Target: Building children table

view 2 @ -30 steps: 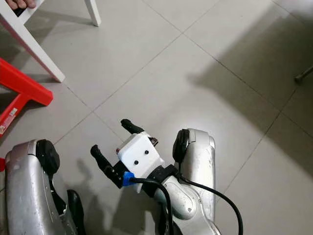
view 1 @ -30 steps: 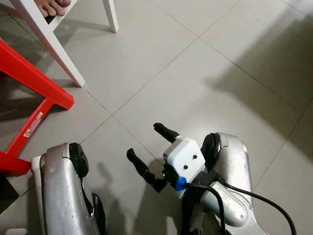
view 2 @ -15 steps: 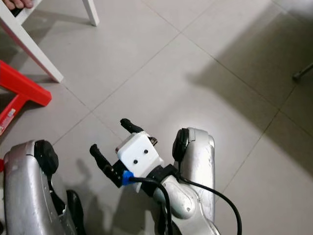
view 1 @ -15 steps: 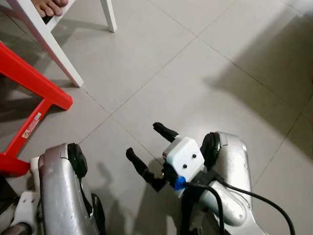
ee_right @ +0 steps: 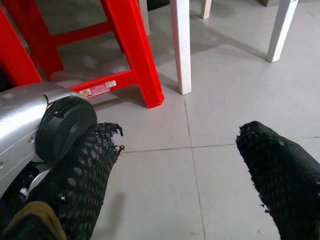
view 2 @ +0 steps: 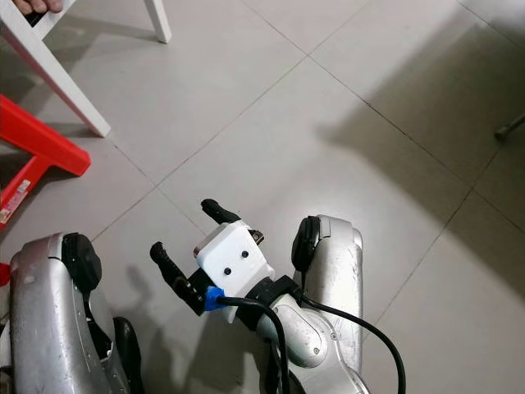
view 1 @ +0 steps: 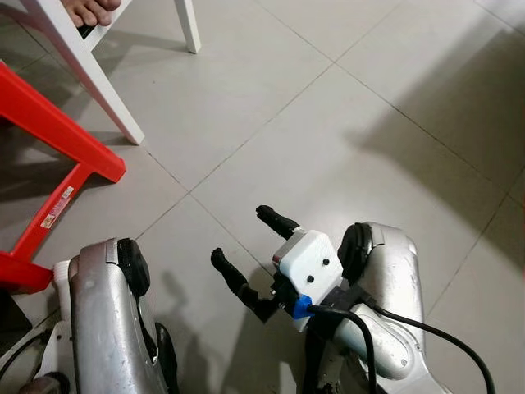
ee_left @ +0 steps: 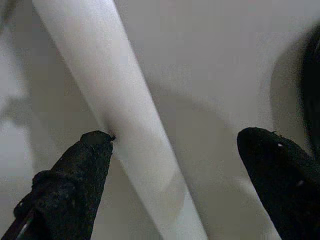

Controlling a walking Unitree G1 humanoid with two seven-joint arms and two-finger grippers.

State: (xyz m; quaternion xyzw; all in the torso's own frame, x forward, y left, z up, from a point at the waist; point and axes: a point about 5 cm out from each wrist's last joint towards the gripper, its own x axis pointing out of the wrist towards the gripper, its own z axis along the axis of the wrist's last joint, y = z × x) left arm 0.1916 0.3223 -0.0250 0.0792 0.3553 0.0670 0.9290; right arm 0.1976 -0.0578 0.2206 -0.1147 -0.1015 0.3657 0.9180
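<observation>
White table leg (ee_left: pixel 125 125) slants diagonally between the spread left gripper (ee_left: pixel 185 170) fingers.

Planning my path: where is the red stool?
On the robot's left in the eye views, the red stool stands on the floor tiles, beside a white leg.

Both arms have scuffed, brushed-silver shells with round black joint caps near the wrist. The right gripper (view 1: pixel 246 246) carries a white box housing (view 1: pixel 311 264) with two small dark holes; a blue connector (view 1: pixel 302 307) beneath it joins a black cable (view 1: pixel 426 332) running back along the forearm. The fingers (ee_right: pixel 82 177) are long, black and mesh-textured, with frayed tips.
</observation>
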